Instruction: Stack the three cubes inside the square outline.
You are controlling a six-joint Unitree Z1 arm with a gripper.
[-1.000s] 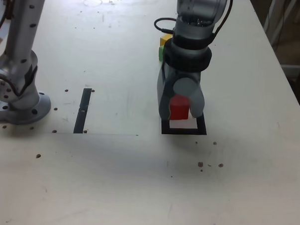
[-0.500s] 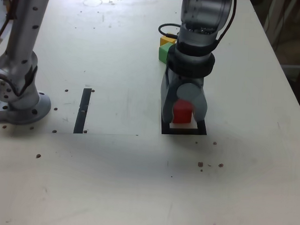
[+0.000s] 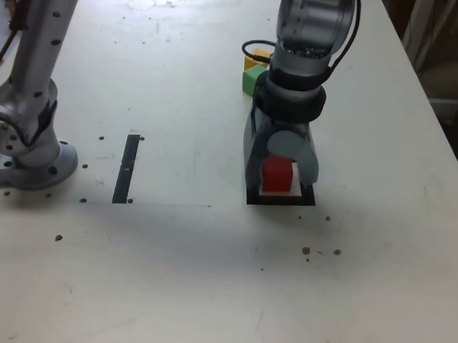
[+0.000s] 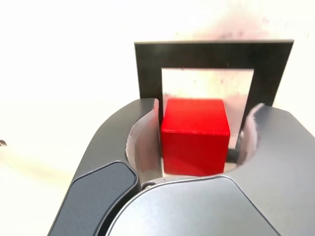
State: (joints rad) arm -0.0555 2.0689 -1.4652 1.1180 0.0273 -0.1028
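gripper (image 4: 197, 132) jaws stood slightly spread around the red cube (image 4: 195, 135), which sat inside the square outline (image 4: 147, 69), a gap showing on one side.

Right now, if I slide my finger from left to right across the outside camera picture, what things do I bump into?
Grey metal post on its round base → narrow black strip → gripper around the red cube in the square outline. The green and yellow cubes sit behind the arm, so I skip them.
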